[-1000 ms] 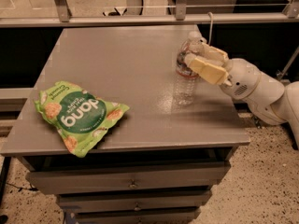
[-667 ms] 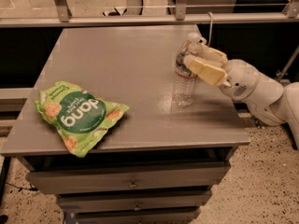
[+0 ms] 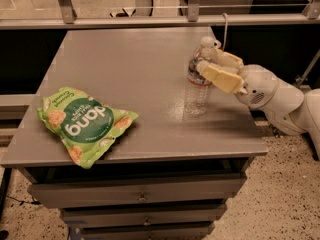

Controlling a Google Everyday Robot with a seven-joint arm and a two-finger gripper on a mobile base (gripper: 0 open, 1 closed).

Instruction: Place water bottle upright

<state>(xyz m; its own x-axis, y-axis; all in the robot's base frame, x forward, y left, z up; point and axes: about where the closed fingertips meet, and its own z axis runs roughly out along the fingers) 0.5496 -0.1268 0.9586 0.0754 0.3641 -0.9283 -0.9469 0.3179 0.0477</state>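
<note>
Water bottle (image 3: 196, 94): small clear ribbed plastic bottle with a red-blue-white label band. It stands upright with its base on the table, near the right edge.
Gripper (image 3: 204, 58): cream two-finger gripper on a white arm (image 3: 272, 95), reaching in from the right. Its fingers are opening around the water bottle's neck and shoulder, one in front and one behind.
Step in hand: placing looks all but done. The bottle appears set down upright, with release under way.
Next move calls for: finishing parting the fingers gently, then backing away clear of the top. A light, tall bottle would tip at a nudge.
Bottle label (image 3: 198, 79): writing too small to read.
Table (image 3: 125, 59): flat grey top over grey drawers (image 3: 142, 196).
Snack bag (image 3: 82, 124): green crinkled bag lying flat at front left, well apart from the bottle. It reads "dang" in white, upside down to the camera; the smaller print is unreadable.
</note>
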